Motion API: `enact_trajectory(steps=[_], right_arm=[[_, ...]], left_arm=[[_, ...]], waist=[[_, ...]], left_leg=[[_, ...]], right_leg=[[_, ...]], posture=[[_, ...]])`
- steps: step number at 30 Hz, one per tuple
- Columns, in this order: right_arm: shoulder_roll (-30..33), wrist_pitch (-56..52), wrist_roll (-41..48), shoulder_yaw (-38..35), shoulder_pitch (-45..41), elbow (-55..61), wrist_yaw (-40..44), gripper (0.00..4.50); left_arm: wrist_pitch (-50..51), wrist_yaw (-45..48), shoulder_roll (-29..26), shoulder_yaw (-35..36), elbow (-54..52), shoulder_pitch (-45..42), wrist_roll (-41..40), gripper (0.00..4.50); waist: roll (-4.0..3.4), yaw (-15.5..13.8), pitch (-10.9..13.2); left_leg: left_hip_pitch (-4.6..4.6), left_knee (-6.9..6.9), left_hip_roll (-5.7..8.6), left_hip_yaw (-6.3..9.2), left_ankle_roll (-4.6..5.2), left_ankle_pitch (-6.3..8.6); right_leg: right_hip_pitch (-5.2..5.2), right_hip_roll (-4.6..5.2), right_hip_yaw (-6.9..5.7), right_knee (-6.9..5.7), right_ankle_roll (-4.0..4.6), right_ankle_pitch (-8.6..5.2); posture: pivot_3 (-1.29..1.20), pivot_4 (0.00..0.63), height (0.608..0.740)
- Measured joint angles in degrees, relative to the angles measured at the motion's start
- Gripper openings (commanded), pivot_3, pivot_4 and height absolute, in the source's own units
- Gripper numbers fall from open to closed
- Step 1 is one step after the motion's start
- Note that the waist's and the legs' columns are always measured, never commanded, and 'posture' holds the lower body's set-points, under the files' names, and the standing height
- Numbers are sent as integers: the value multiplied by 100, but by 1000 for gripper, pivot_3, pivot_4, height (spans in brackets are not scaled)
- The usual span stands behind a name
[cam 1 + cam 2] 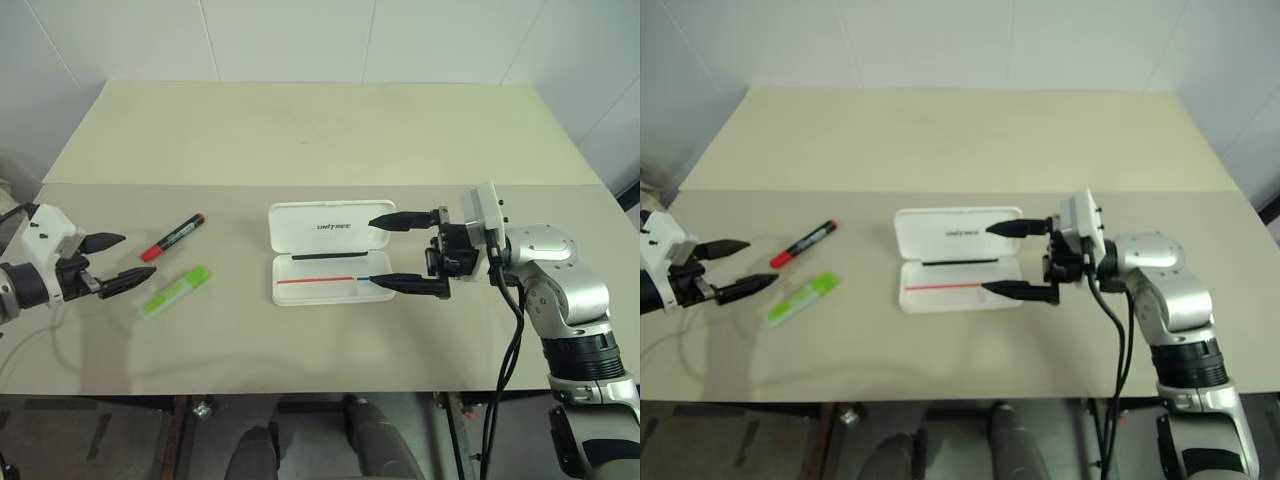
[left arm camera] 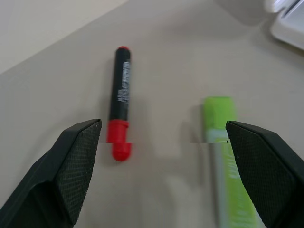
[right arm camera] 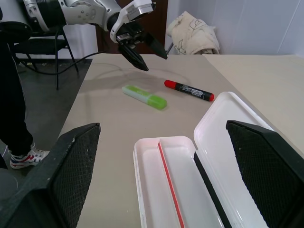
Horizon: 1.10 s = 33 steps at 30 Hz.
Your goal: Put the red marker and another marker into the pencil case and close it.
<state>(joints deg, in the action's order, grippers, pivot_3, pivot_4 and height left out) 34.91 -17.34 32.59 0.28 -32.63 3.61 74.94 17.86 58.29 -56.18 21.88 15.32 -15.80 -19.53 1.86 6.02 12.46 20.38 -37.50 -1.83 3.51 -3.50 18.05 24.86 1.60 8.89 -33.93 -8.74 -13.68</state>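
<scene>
Pencil case (image 1: 325,253) lies open, no marker inside; red marker (image 1: 172,237) and highlighter (image 1: 176,291) beside it; both jaws open.

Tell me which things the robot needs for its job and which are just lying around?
Needed:
- slim black marker with red cap
- flat light green highlighter
- open white plastic hinged pencil case

Lying about:
- crumpled cream cloth
- black cable

left gripper (image 1: 118,261): jaws apart | right gripper (image 1: 385,250): jaws apart
</scene>
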Motion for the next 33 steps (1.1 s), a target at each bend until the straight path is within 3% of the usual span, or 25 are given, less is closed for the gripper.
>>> enact_trajectory(steps=[15, 28, 33], right_arm=[[135, -164, -38, -103, 448, 610, -549, 4500], [291, -332, 77, -346, 712, 1050, -982, 4500], [296, -419, 129, -395, 773, 1209, -1161, 4500]], left_arm=[[-1560, -72, 646, -1076, 3394, -1998, 810, 4473], [-2028, -516, 1070, -1187, 4804, -2897, 1212, 4473], [-2028, -627, 1253, -1115, 5089, -3119, 1207, 3243]], waist=[[4, -66, -2], [7, -147, -4], [7, -188, -5]], left_leg=[[23, -11, 2, -8, -2, -2], [24, -36, 5, -6, -2, -2], [24, -48, 7, -6, -2, -2]], right_leg=[[51, 0, 0, -57, 6, -4], [49, -1, 0, -82, 6, -3], [47, -1, 1, -91, 5, -3]], posture=[[0, 150, 740], [0, 150, 740], [0, 150, 740]])
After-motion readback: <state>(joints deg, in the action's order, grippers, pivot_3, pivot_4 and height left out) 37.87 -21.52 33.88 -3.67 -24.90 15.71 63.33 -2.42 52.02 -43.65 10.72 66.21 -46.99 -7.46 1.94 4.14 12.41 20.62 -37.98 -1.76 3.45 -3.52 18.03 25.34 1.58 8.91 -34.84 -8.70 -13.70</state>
